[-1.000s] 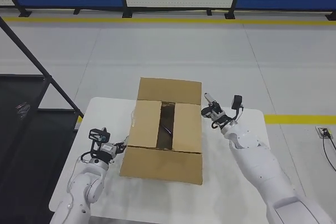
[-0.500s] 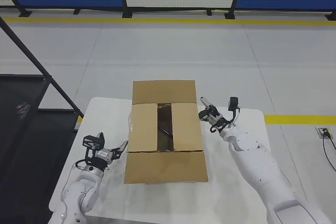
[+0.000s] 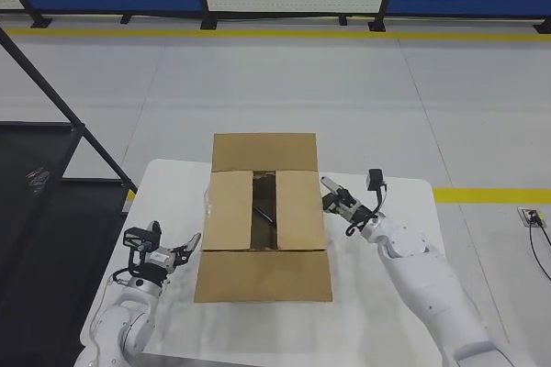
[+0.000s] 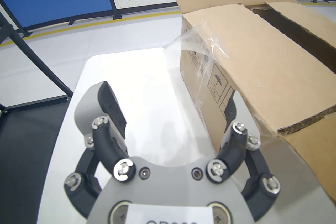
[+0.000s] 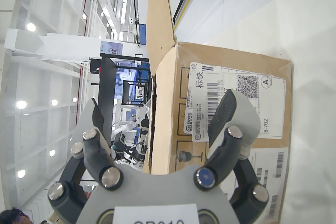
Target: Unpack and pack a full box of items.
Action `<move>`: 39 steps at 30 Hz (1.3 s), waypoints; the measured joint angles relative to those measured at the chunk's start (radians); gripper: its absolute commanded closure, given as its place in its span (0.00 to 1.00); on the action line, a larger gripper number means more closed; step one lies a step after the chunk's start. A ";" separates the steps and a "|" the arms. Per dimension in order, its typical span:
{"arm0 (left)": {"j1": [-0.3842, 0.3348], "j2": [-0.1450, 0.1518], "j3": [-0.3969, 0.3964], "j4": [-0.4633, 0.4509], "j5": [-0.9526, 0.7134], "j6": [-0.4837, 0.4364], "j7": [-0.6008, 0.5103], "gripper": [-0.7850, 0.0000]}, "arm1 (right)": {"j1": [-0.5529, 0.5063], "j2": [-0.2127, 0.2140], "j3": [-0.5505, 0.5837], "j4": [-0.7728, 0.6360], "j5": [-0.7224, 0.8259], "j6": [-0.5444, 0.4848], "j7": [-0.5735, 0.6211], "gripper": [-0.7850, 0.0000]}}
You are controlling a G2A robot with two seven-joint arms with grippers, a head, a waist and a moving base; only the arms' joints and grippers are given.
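So the cardboard box (image 3: pixel 298 211) sits middle of the surface (image 3: pixel 349 298), side flaps (image 3: pixel 230 211) nearly shut. Jaws open and empty on both: left gripper (image 4: pixel 168 93) by its near corner, right gripper (image 5: pixel 161 99) at the labelled wall (image 5: pixel 273 109). I'd pinch each flap edge, swing outward evenly.

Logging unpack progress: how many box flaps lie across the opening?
2: the left flap and the right flap, not meeting in the middle. The far flap and near flap are open.

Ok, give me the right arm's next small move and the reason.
Probably shut the right gripper on the cardboard box's right top flap to lift it: its open jaws straddle the box's right top edge, and that flap lies folded over the top, leaving only a narrow gap.
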 measured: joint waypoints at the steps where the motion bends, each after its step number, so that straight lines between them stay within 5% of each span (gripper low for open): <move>1: 0.000 0.000 0.000 0.001 0.000 -0.001 -0.001 0.00 | -0.007 0.003 0.002 -0.010 -0.003 0.001 0.011 0.00; 15: -0.003 0.003 -0.006 0.002 0.007 -0.024 -0.013 0.00 | -0.147 0.057 0.073 -0.213 0.014 -0.014 0.203 0.00; 26: 0.042 0.010 -0.063 -0.030 -0.030 -0.036 0.020 0.00 | -0.244 0.076 0.143 -0.479 0.020 0.030 -0.018 0.00; 39: 0.186 0.014 -0.130 -0.086 -0.127 -0.077 0.085 0.00 | -0.250 0.071 0.123 -0.542 0.028 0.084 -0.015 0.00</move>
